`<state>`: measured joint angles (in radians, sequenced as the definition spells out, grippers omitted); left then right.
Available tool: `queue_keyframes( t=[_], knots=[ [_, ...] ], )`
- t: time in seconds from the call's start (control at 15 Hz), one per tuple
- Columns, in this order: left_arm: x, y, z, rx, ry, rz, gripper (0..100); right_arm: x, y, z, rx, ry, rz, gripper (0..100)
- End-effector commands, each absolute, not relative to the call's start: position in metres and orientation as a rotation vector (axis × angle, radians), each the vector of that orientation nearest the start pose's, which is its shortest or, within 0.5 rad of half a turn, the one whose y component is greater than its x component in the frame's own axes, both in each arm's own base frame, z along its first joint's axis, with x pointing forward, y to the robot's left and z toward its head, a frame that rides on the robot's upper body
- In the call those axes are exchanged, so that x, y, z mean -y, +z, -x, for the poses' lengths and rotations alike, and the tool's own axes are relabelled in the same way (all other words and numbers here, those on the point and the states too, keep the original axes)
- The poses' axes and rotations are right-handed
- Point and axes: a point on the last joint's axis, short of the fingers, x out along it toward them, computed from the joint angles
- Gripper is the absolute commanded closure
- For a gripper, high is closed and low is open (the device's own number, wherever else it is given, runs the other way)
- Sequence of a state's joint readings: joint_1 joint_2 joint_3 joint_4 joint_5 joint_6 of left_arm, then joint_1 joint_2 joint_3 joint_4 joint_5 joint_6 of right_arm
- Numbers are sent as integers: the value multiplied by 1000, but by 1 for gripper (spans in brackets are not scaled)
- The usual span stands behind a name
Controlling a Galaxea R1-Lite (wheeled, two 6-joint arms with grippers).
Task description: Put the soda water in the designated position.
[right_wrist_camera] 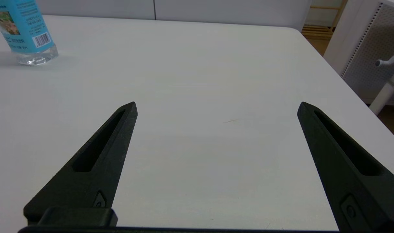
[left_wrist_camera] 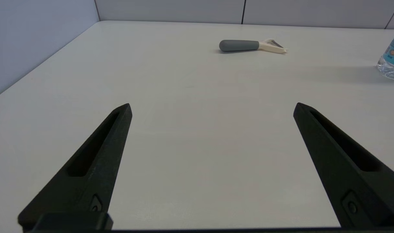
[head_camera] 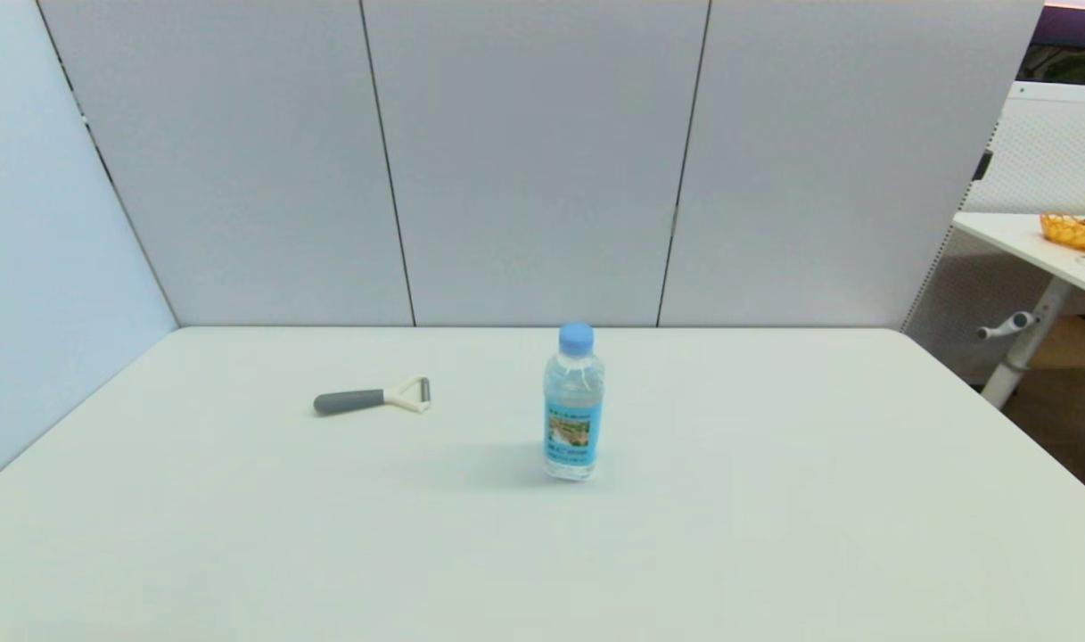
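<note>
The soda water [head_camera: 573, 403] was seen whole only in the head view, standing upright on the white table [head_camera: 774, 535] near its middle, light-blue cap uppermost, label facing the camera; neither gripper was shown in that view. In the left wrist view only the clear base and lower label edge of the bottle [left_wrist_camera: 392, 60] were caught at the frame's border; in the right wrist view the lower label with its barcode and the base [right_wrist_camera: 25, 35] were visible, the cap being cut off.

The left gripper [left_wrist_camera: 211, 108] was held low over bare table, its two black fingers [left_wrist_camera: 96, 161] spread wide with nothing between them; the right gripper [right_wrist_camera: 216, 108] was likewise spread wide and empty over bare table. The bottle stood well apart from both grippers, beyond their fingertips and off to one side.

A peeler [head_camera: 374, 398] lay flat to the bottle's left, apart from it, grey handle pointing away from the bottle; it was also seen in the left wrist view [left_wrist_camera: 248, 45], and its tip just showed at the left edge of the right wrist view.
</note>
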<state>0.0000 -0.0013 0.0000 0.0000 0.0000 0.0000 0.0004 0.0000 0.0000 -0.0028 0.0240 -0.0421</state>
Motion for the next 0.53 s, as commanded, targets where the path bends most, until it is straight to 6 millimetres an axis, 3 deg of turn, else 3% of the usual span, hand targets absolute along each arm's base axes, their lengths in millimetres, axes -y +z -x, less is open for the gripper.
queue_keyframes(
  t=[0.07,0.53],
  knots=[
    [0,75,23,0,0,0,0,-1,76,23,2,25,41,0],
    [0,75,23,0,0,0,0,-1,76,23,2,26,41,0]
  ],
)
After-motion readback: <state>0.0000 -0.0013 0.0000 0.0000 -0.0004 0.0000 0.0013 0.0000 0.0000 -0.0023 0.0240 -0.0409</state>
